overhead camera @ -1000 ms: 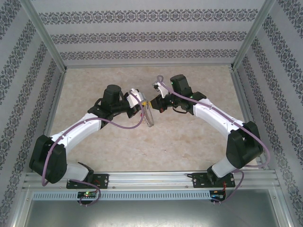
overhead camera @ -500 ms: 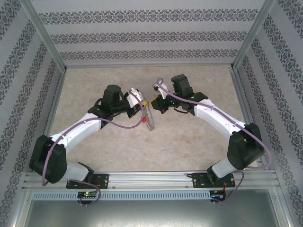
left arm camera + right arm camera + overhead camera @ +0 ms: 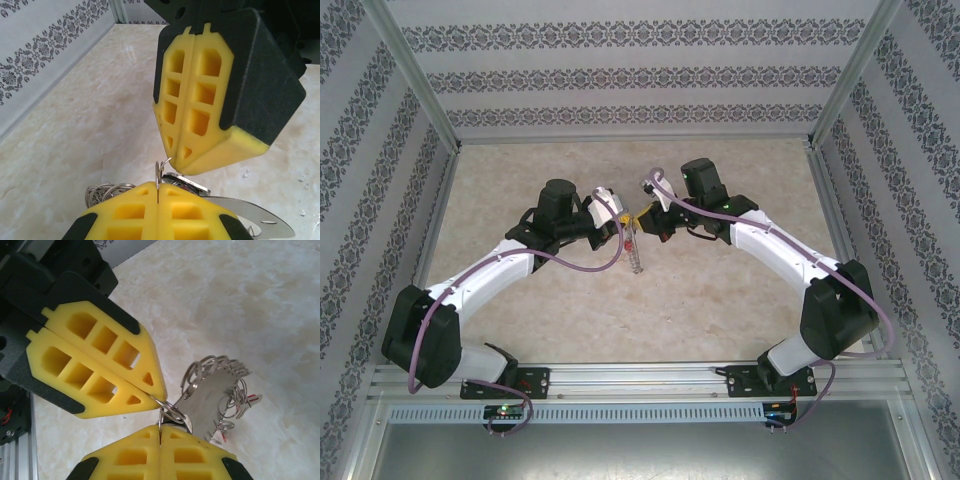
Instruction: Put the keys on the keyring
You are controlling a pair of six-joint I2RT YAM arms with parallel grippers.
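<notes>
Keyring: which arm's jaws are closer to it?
Left. The left gripper, shut, has the keyring dangling right at its tip; the right gripper, also shut, meets it tip to tip, just beside the keyring's top.

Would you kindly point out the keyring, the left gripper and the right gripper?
the keyring (image 3: 207,396), right wrist view, on its flat silvery part
the left gripper (image 3: 158,196), left wrist view, between its fingertips
the right gripper (image 3: 160,437), right wrist view, between its fingertips

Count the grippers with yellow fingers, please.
2. The left gripper reaches in from the left, the right gripper from the right; they meet tip to tip, both apparently shut on the keyring.
</notes>
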